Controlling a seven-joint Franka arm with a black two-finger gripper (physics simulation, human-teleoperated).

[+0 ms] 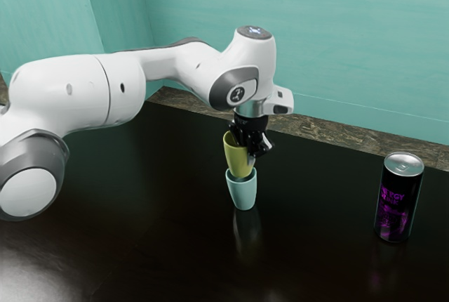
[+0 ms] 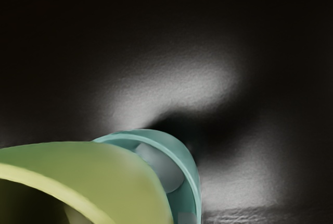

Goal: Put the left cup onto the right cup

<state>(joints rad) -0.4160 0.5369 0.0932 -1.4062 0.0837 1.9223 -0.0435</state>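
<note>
A purple drink can (image 1: 398,197) stands near the edge of the bench (image 1: 140,246) at the exterior view's right, well apart from the cups. Mid-bench, the yellow-green cup (image 1: 237,158) sits slightly tilted, its base inside the upright teal cup (image 1: 243,191). The gripper (image 1: 255,146) has its fingers clamped on the yellow-green cup's rim.

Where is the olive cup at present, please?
The olive cup stands centrally in the exterior view, its base nested in the teal cup, the gripper gripping its rim, an energy drink can to the exterior view's right.
</note>
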